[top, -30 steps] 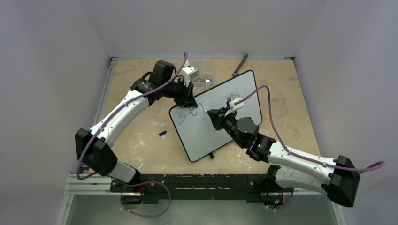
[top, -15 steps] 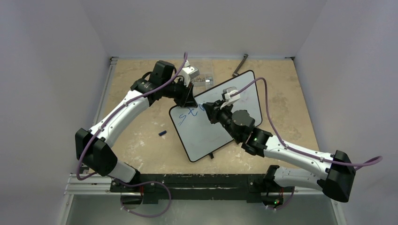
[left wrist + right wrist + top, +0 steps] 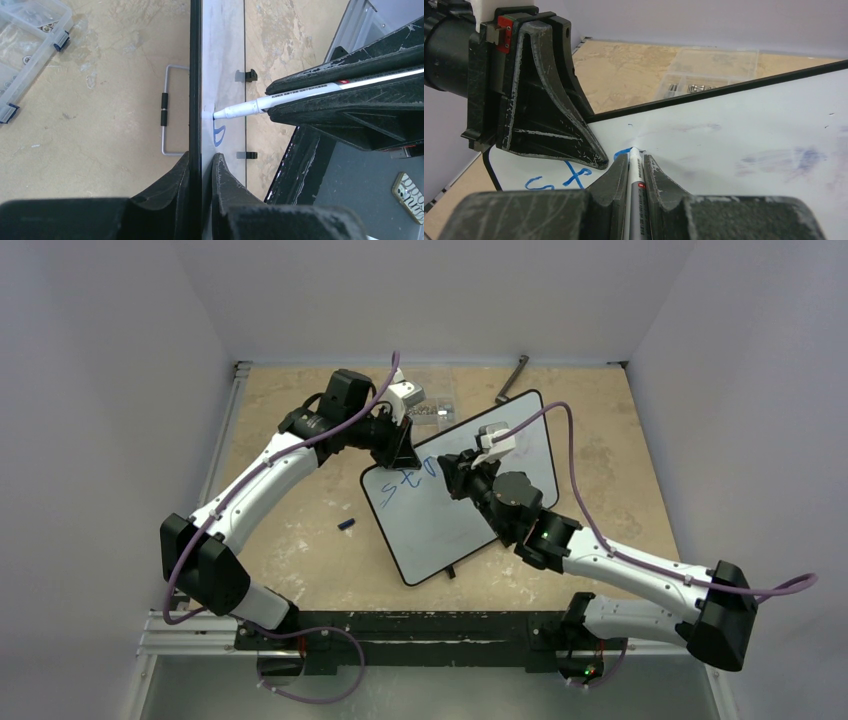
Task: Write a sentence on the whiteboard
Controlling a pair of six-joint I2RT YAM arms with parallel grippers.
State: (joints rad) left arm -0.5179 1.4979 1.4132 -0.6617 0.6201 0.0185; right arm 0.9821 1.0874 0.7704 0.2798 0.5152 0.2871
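Note:
The whiteboard lies slanted on the table, edge-on in the left wrist view. My left gripper is shut on its far-left edge, one finger on each face. My right gripper is shut on a white marker whose tip touches the board. The sentence is only a few blue letters, "st" and a looped stroke at the tip.
A blue marker cap lies on the table left of the board. A clear parts box stands behind the left gripper. A black bar lies at the back. A faint purple smudge marks the board.
My right gripper has moved the marker up and to the left along the board. A blue looped stroke has appeared after "st". The left arm has not moved.

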